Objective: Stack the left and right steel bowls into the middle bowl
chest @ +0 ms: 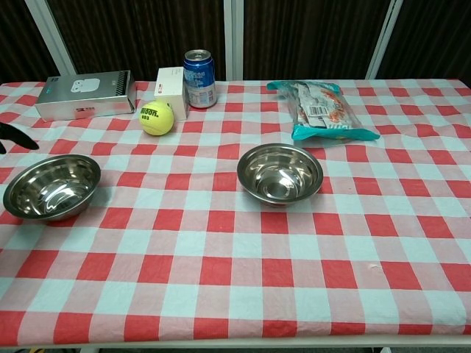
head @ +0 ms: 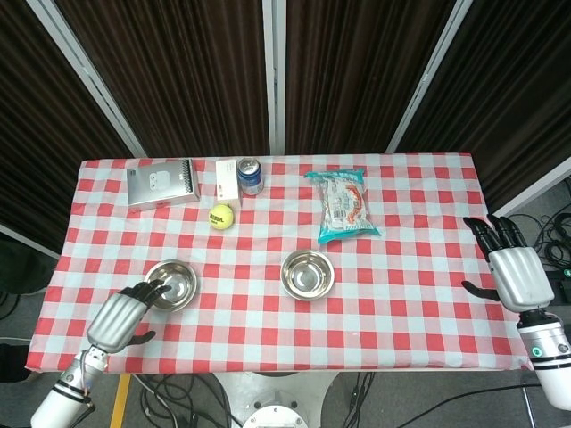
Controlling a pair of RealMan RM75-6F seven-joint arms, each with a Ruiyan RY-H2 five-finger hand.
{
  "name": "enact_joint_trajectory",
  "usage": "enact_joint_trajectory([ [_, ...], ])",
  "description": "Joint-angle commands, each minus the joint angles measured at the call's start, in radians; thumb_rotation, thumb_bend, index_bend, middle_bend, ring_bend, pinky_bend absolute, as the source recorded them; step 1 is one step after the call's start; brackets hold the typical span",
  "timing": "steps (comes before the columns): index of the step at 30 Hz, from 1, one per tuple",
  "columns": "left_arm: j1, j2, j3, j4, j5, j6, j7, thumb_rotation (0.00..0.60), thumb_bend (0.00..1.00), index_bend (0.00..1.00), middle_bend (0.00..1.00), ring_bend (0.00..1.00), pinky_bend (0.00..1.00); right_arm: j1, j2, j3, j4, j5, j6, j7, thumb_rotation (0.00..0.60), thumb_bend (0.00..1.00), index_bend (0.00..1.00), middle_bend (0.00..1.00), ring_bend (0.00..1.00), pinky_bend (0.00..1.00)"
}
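Observation:
Two steel bowls show on the checked cloth. The left bowl (head: 169,283) (chest: 51,186) is upright and empty. The middle bowl (head: 307,274) (chest: 280,171) stands at the table's centre; I cannot tell whether another bowl is nested in it. My left hand (head: 120,319) hovers at the front left, holding nothing, its dark fingertips (head: 153,289) reaching the left bowl's near-left rim. Only a dark fingertip (chest: 13,137) shows in the chest view. My right hand (head: 516,272) is beyond the table's right edge, fingers spread and empty.
Along the back are a silver box (head: 161,183), a white carton (head: 227,179), a blue can (head: 251,176) and a yellow tennis ball (head: 221,216). A snack bag (head: 343,207) lies behind and to the right of the middle bowl.

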State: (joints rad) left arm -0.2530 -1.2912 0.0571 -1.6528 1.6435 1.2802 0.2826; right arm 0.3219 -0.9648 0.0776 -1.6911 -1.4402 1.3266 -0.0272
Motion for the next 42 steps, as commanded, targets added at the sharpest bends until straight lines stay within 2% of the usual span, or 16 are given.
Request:
enact_joint_trajectory([
  [1, -0.016, -0.039, 0.002, 0.048, 0.015, -0.019, 0.053, 0.600, 0.16, 0.28, 0.32, 0.36, 0.58, -0.001, -0.003, 0.002, 0.002, 0.001, -0.004, -0.003, 0.600, 0.04, 0.06, 0.12, 0.03, 0.07],
  [4, -0.023, -0.067, -0.011, 0.076, 0.001, -0.027, 0.074, 0.600, 0.18, 0.30, 0.36, 0.51, 0.69, -0.001, -0.006, 0.005, 0.003, 0.011, -0.015, -0.010, 0.600, 0.04, 0.06, 0.12, 0.03, 0.07],
  [6, -0.026, -0.079, -0.022, 0.085, -0.018, -0.032, 0.088, 0.600, 0.19, 0.33, 0.40, 0.67, 0.80, -0.002, -0.007, 0.007, 0.005, 0.018, -0.021, -0.012, 0.600, 0.05, 0.06, 0.12, 0.04, 0.08],
  [8, -0.030, -0.083, -0.033, 0.085, -0.044, -0.044, 0.105, 0.600, 0.19, 0.35, 0.41, 0.78, 0.87, -0.003, -0.009, 0.010, 0.008, 0.025, -0.025, -0.012, 0.600, 0.05, 0.06, 0.12, 0.04, 0.09],
  [12, -0.031, -0.088, -0.042, 0.090, -0.084, -0.057, 0.125, 0.600, 0.19, 0.36, 0.42, 0.87, 0.90, -0.002, -0.012, 0.016, 0.015, 0.035, -0.038, -0.015, 0.600, 0.05, 0.06, 0.12, 0.04, 0.09],
  [20, -0.027, -0.113, -0.030, 0.132, -0.127, -0.079, 0.127, 0.600, 0.19, 0.37, 0.44, 0.90, 0.92, 0.006, -0.017, 0.024, 0.020, 0.045, -0.063, -0.017, 0.600, 0.06, 0.06, 0.12, 0.04, 0.09],
  [30, -0.048, -0.179, -0.017, 0.276, -0.075, -0.066, 0.091, 0.600, 0.19, 0.39, 0.44, 0.91, 0.92, 0.007, -0.017, 0.032, 0.020, 0.067, -0.086, -0.026, 0.600, 0.06, 0.06, 0.12, 0.04, 0.10],
  [42, -0.073, -0.221, -0.011, 0.372, -0.065, -0.085, 0.052, 0.600, 0.24, 0.45, 0.48, 0.93, 0.94, -0.003, -0.006, 0.034, 0.016, 0.071, -0.089, -0.016, 0.600, 0.06, 0.06, 0.12, 0.04, 0.10],
])
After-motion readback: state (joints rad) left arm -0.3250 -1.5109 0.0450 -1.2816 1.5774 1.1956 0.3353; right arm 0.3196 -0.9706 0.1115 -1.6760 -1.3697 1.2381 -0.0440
